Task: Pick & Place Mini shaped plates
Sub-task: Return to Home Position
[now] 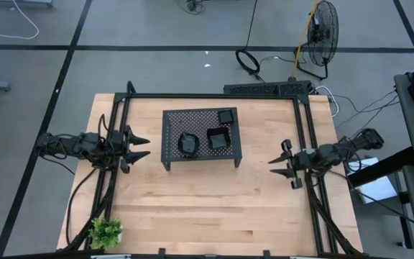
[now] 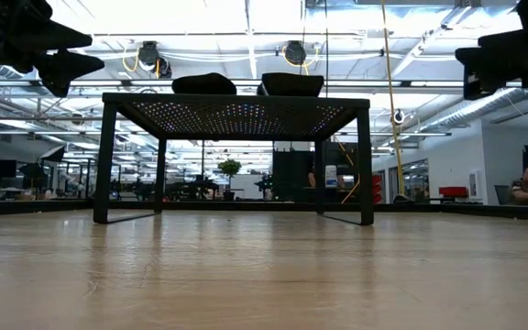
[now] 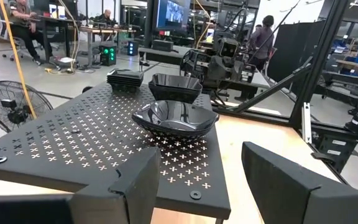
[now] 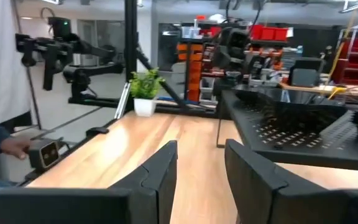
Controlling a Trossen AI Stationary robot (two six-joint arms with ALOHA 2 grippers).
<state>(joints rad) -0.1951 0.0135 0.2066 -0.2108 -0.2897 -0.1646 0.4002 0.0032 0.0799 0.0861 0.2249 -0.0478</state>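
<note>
Small green plant (image 1: 106, 232) at a left corner of the table (image 1: 192, 208), left gripper (image 1: 143, 147) hovering left of the black perforated rack (image 1: 175, 124), fingers apart and empty, mini shaped plates (image 1: 188, 144) in three groups on the rack's top, right gripper (image 1: 275, 167) hovering right of it, fingers apart, empty

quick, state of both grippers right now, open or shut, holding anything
left gripper: open, holding nothing
right gripper: open, holding nothing
</note>
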